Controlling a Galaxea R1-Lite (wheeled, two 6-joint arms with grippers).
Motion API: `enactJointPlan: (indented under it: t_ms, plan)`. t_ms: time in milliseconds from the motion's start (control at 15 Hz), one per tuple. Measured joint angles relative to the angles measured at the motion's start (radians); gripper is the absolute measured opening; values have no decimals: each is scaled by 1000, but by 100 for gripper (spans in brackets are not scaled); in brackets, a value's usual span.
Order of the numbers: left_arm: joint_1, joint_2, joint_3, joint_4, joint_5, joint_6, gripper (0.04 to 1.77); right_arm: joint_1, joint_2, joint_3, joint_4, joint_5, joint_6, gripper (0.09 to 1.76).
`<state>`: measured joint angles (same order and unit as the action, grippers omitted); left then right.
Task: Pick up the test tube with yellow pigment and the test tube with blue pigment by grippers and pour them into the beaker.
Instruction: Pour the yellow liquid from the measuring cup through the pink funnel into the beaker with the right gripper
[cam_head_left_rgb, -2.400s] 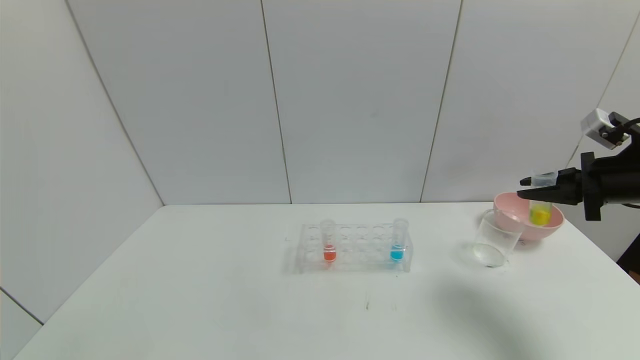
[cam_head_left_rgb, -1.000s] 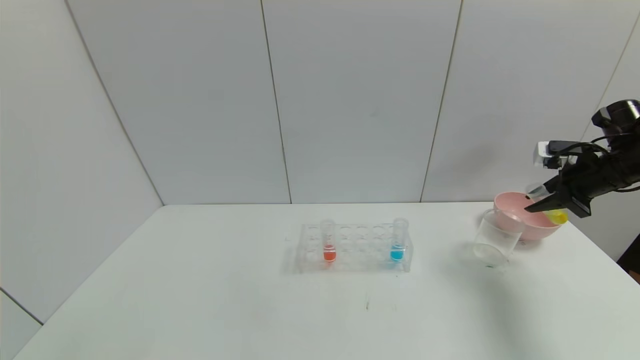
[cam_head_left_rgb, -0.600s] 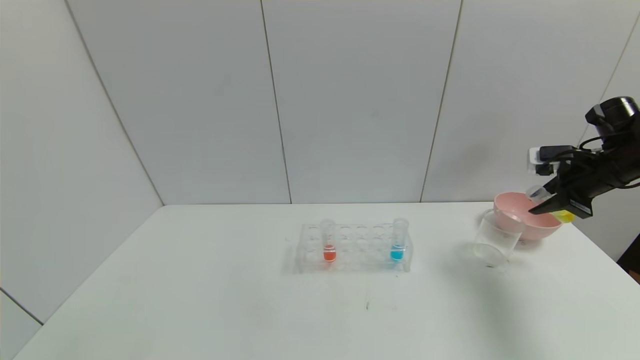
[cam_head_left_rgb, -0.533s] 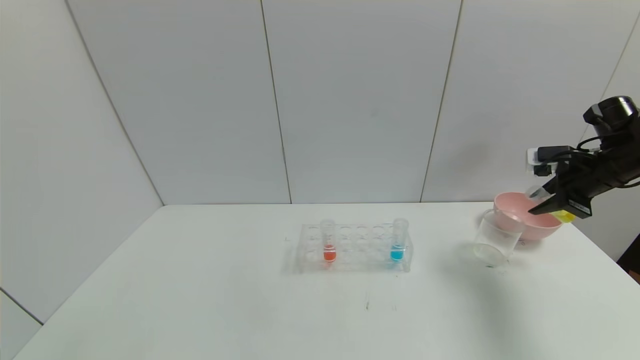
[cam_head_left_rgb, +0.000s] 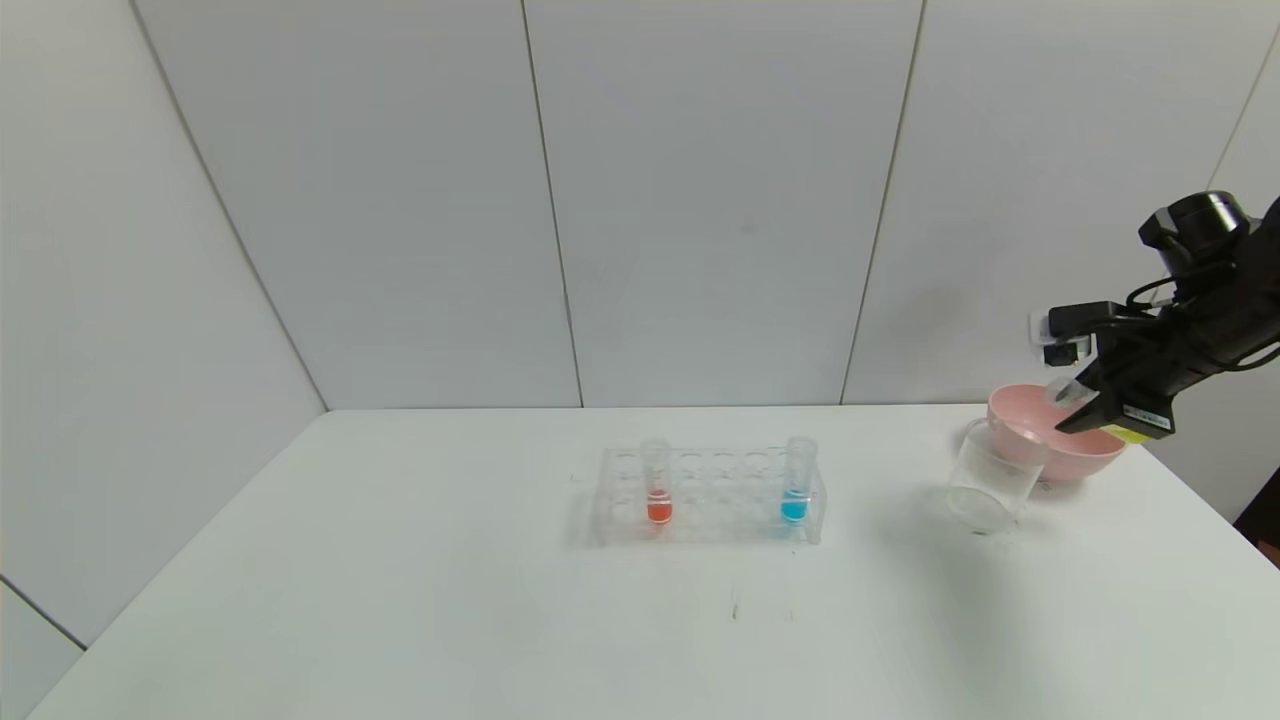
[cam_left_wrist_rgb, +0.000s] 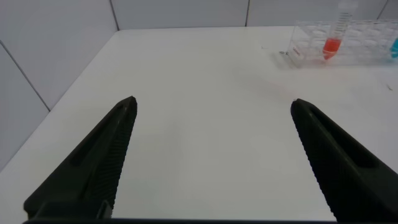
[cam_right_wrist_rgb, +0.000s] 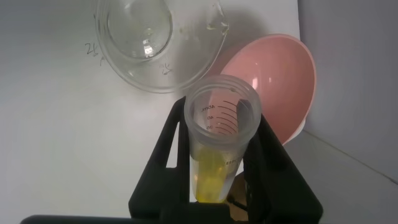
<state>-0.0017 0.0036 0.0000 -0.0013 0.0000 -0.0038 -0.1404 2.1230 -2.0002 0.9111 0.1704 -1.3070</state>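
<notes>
My right gripper (cam_head_left_rgb: 1085, 405) is shut on the test tube with yellow pigment (cam_right_wrist_rgb: 217, 143), held tilted above the pink bowl, its open mouth pointing toward the beaker (cam_head_left_rgb: 990, 478). In the right wrist view the beaker (cam_right_wrist_rgb: 155, 43) lies beyond the tube's mouth and the yellow liquid lies along the tube's wall. The test tube with blue pigment (cam_head_left_rgb: 796, 482) stands upright at the right end of the clear rack (cam_head_left_rgb: 710, 495). My left gripper (cam_left_wrist_rgb: 211, 124) is open and empty above bare table at the left.
A pink bowl (cam_head_left_rgb: 1065, 450) stands right behind the beaker near the table's right edge, also in the right wrist view (cam_right_wrist_rgb: 273, 81). A tube with orange-red liquid (cam_head_left_rgb: 657, 485) stands in the rack's left part. White walls close off the back and left.
My right gripper has tipped the yellow tube from upright to strongly tilted, mouth toward the beaker, and shifted a little left. The rack, beaker and left arm have not moved.
</notes>
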Motion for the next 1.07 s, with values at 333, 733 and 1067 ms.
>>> enactJointPlan:
  t_ms: [333, 733, 1067]
  plan:
    - [0, 0, 0, 0, 0, 0, 176, 21, 0, 0, 1, -83, -19, 55]
    - [0, 0, 0, 0, 0, 0, 176, 58, 11, 0, -1, -201, -20, 55]
    - [0, 0, 0, 0, 0, 0, 176, 67, 28, 0, -5, -229, -20, 55]
